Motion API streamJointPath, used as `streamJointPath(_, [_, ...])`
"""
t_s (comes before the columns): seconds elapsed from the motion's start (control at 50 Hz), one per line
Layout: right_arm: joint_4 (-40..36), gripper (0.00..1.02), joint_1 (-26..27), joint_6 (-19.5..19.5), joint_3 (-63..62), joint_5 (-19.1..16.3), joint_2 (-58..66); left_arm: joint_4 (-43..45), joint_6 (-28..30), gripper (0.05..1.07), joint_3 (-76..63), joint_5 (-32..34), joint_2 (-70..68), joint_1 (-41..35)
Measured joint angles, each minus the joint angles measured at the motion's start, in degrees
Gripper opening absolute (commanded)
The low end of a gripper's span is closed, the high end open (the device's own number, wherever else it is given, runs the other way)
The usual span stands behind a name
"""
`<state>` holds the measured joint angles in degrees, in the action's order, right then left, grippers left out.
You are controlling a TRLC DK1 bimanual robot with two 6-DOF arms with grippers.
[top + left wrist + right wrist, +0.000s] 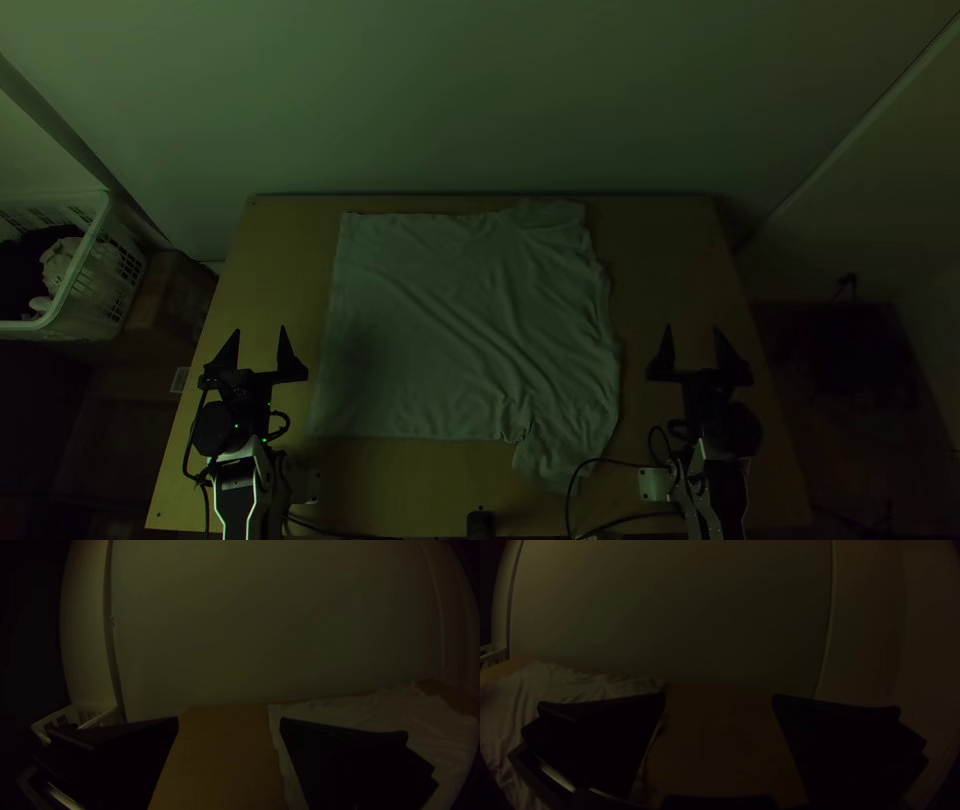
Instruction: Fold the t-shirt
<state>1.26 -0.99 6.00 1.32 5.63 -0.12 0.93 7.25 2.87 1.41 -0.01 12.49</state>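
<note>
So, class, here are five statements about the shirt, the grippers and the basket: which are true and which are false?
1. The t-shirt lies spread on the table. True.
2. The left gripper is clamped shut on the t-shirt. False: its fingers stand apart, with nothing between them.
3. A white basket stands off the table, at the top view's left. True.
4. The right gripper is over the middle of the t-shirt. False: in the top view it is to the right of the shirt.
5. The t-shirt has creases in it. True.
</note>
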Motion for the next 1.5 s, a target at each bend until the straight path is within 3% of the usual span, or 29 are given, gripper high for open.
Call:
streamJointPath(0.4, [-3.7, 0.98, 2.9, 0.0, 6.9, 0.2, 0.0, -5.0, -0.2, 1.03, 3.0, -0.4, 0.7, 1.7])
streamJointPath(0.58, [-3.4, 0.98, 2.9, 0.0, 13.4, 0.2, 3.1, -4.9, -0.4, 1.03, 10.9, -0.4, 9.4, 1.2])
streamJointPath(0.8, [-2.9, 0.98, 2.6, 0.2, 24.9, 0.2, 15.9, -5.9, -2.3, 1.03, 25.4, -0.4, 25.6, 0.7])
streamJointPath(1.06, [-3.6, 0.98, 2.6, 2.1, 41.6, 0.2, 32.5, -15.3, -5.2, 1.03, 47.8, -0.4, 44.5, 0.0])
streamJointPath(1.4, [-8.3, 0.98, 2.5, 3.3, 60.6, -0.1, 51.9, -24.3, -5.5, 1.03, 73.8, -0.4, 66.4, -4.1])
streamJointPath(1.5, [-13.0, 0.98, 1.7, 3.2, 64.9, -0.1, 56.2, -31.7, -6.0, 1.03, 78.9, -0.4, 71.2, -6.9])
